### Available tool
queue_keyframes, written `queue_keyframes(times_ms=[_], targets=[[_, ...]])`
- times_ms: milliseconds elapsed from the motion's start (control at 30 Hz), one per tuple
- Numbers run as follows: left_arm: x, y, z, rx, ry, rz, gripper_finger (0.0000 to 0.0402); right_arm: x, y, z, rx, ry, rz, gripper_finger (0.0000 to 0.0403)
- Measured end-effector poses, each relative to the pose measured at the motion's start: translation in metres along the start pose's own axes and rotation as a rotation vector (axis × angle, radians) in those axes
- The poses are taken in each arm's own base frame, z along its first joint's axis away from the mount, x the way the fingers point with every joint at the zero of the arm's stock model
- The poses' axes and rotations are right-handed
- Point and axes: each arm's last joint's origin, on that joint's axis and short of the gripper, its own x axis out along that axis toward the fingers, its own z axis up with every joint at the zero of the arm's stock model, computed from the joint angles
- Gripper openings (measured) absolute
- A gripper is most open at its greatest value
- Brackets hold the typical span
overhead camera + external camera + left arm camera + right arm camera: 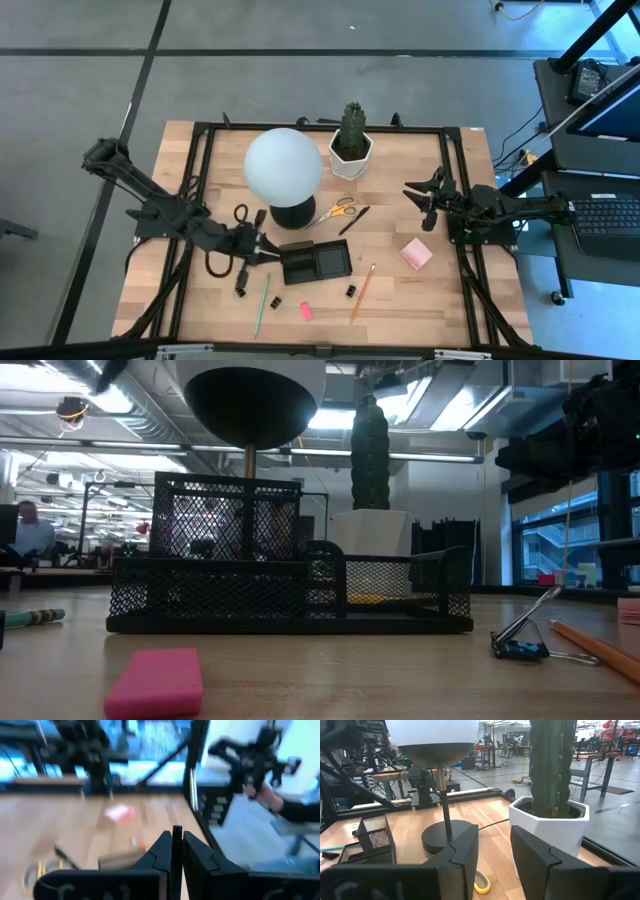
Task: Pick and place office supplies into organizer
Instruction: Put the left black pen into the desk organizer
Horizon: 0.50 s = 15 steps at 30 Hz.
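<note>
The black mesh organizer (315,262) (290,595) sits near the table's front middle. My left gripper (265,248) (177,851) is at its left end, fingers close together on a thin black item (177,832). My right gripper (427,203) (494,851) hovers open at the table's right, beside the cactus pot. Lying flat on the table are the yellow scissors (338,209), a black pen (354,220), the pink sticky pad (416,254), an orange pencil (362,292), a green pencil (262,304), the pink eraser (305,311) (155,682) and a binder clip (351,291) (520,641). My left gripper pinches a thin black item between its two fingers; only its end (177,832) shows past the fingertips (161,849). The view is blurred, so I cannot tell which item it is or how it sits. The fingers point about level toward the table's right.
The white globe lamp (284,166) on its round black base (293,215) stands just behind the organizer. The potted cactus (351,140) is at the far middle. Another binder clip (275,300) and a dark item (243,282) lie front left. A black frame edges the table.
</note>
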Motion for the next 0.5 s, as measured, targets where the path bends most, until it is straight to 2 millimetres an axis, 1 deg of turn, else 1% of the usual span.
queue_keyframes(times_ms=[100, 167, 267, 400, 500], targets=[[0.012, 0.000, -0.003, 0.024, -0.044, 0.102, 0.0019, 0.000, 0.000, 0.000, 0.001, 0.000, 0.000, 0.0119], [0.021, 0.000, -0.010, 0.063, -0.035, 0.177, 0.0019, 0.000, 0.000, 0.000, 0.001, -0.001, 0.000, 0.0119], [0.035, 0.000, -0.021, 0.078, -0.038, 0.286, 0.0019, 0.000, 0.000, 0.000, 0.002, -0.001, 0.000, 0.0119], [0.051, -0.003, -0.034, 0.075, -0.051, 0.347, 0.0019, 0.000, 0.000, 0.000, 0.002, -0.001, 0.000, 0.0119], [0.060, -0.004, -0.042, 0.062, -0.057, 0.393, 0.0019, 0.000, 0.000, 0.000, 0.002, 0.000, 0.000, 0.0119]])
